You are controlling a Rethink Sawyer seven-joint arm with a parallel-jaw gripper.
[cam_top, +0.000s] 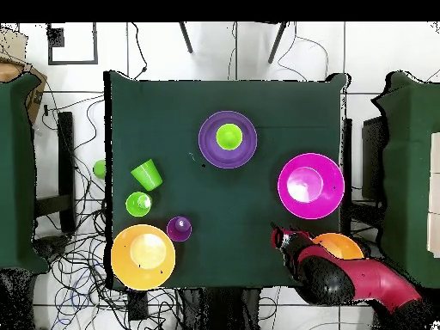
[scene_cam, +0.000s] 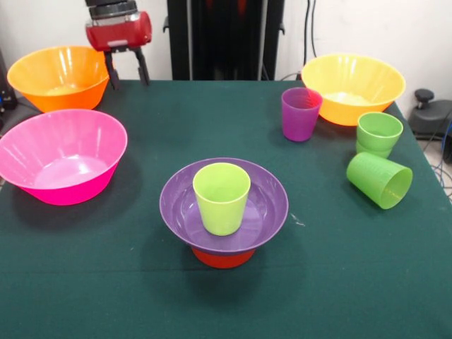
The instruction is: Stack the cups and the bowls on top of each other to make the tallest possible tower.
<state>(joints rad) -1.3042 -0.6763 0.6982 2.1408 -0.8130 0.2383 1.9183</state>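
Note:
The tower stands at mid-table: a small orange bowl [scene_cam: 223,258] upside down, a purple bowl [scene_cam: 176,206] [cam_top: 209,142] on it, and a yellow-green cup [scene_cam: 222,198] [cam_top: 229,136] upright inside. My gripper [scene_cam: 127,73] [cam_top: 279,236] hangs open and empty at the far left, beside an orange-yellow bowl [scene_cam: 60,76] [cam_top: 344,247]. Also on the table are a pink bowl [scene_cam: 62,155] [cam_top: 310,186], a second orange-yellow bowl [scene_cam: 353,88] [cam_top: 143,256] and a purple cup [scene_cam: 300,113] [cam_top: 179,229]. One green cup [scene_cam: 378,133] [cam_top: 138,204] stands upright; another [scene_cam: 379,180] [cam_top: 147,174] lies on its side.
A small green thing [cam_top: 100,168] lies just off the table's edge near the tipped cup. In the overhead view my arm [cam_top: 361,282] covers part of the orange-yellow bowl by the gripper. Cables run over the floor around the table.

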